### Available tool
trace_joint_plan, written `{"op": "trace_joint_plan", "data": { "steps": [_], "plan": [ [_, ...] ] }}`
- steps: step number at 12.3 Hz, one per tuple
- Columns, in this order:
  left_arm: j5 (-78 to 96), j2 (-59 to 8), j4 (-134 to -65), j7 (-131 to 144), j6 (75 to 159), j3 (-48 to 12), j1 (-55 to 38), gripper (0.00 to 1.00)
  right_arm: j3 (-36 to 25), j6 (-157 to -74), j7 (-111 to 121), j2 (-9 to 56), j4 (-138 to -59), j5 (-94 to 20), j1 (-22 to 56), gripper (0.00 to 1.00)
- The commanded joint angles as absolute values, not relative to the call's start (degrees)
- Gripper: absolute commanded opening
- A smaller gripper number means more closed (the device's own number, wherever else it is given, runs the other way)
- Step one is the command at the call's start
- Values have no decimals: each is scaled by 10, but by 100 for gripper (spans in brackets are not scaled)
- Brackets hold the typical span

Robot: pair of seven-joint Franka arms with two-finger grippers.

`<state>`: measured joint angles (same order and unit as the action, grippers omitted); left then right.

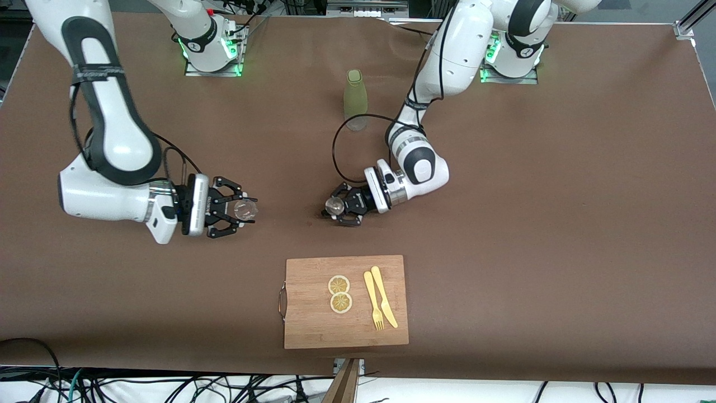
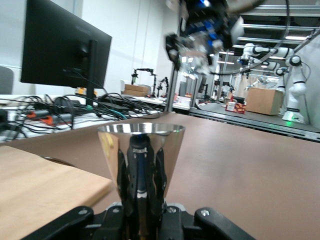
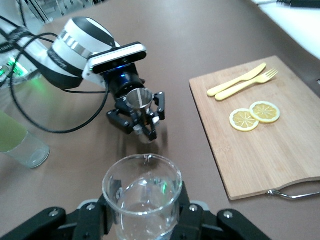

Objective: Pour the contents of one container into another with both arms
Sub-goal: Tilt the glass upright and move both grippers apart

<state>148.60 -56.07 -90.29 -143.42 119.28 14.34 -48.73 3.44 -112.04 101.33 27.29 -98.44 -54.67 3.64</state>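
My right gripper (image 1: pixel 241 210) is shut on the tiny clear glass (image 1: pixel 245 209), held upright above the table toward the right arm's end. In the right wrist view the glass (image 3: pixel 142 194) sits between the fingers (image 3: pixel 102 212), its mouth open upward. My left gripper (image 1: pixel 338 208) is shut on the small steel jigger (image 1: pixel 335 205), held upright just above the table's middle. The jigger (image 2: pixel 141 150) fills the left wrist view, its wide cone up, and shows in the right wrist view as a silvery cup (image 3: pixel 139 99). A gap of table separates glass and jigger.
A tall olive-green bottle (image 1: pixel 355 99) stands farther from the front camera than the jigger. A wooden cutting board (image 1: pixel 313 324) lies nearer the front camera, carrying two lemon slices (image 1: pixel 339 294) and a yellow knife and fork (image 1: pixel 380 296).
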Motion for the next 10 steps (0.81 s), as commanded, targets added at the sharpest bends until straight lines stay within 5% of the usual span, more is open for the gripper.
{"op": "trace_joint_plan", "data": {
  "steps": [1,10],
  "plan": [
    [1513,-544,-904,-1447,1189,140,-457,0,47,-1094,1098,256,-1026,-597,-13,37],
    [1252,-523,-921,-1445,1130,-11,-187,0,33,-1053,1343,275,-1099,-603,-121,37]
  ]
}}
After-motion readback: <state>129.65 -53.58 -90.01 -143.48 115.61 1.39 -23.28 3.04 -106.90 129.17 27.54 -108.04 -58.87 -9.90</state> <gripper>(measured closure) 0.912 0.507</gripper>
